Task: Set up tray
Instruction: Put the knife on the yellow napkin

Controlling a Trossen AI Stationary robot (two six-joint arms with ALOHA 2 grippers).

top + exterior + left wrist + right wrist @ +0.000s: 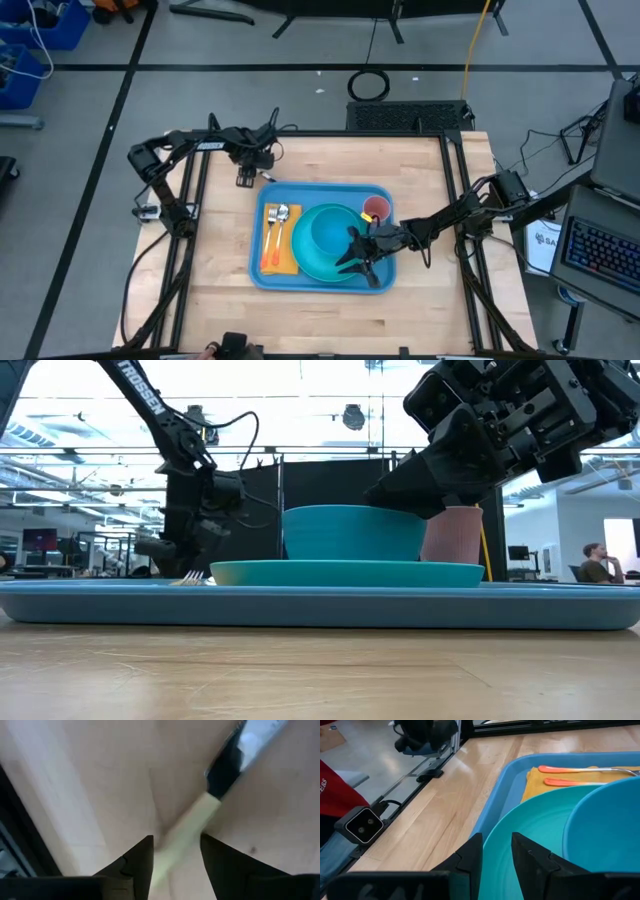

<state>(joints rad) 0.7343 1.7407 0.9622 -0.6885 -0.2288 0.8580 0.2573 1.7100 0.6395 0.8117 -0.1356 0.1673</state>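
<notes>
The light-blue tray [330, 189] lies mid-table. It carries a yellow-orange napkin [282, 260] with an orange-handled fork and spoon [276, 222], a teal plate [303, 264] holding a blue bowl [330, 235], and a pink cup [376, 208]. A knife [192, 822] with a cream handle lies flat on the wood just past the tray's far left corner. My left gripper [175, 840] points down over it, open, one finger on each side of the handle and apart from it. My right gripper [496, 842] is open above the plate's near right rim.
Black frame rails [195, 200] run along the table's left and right sides. A small camera block [364, 824] sits at the table's near edge, left of the middle. Bare wood [320, 315] lies in front of the tray. A person [595, 565] sits in the room behind the table.
</notes>
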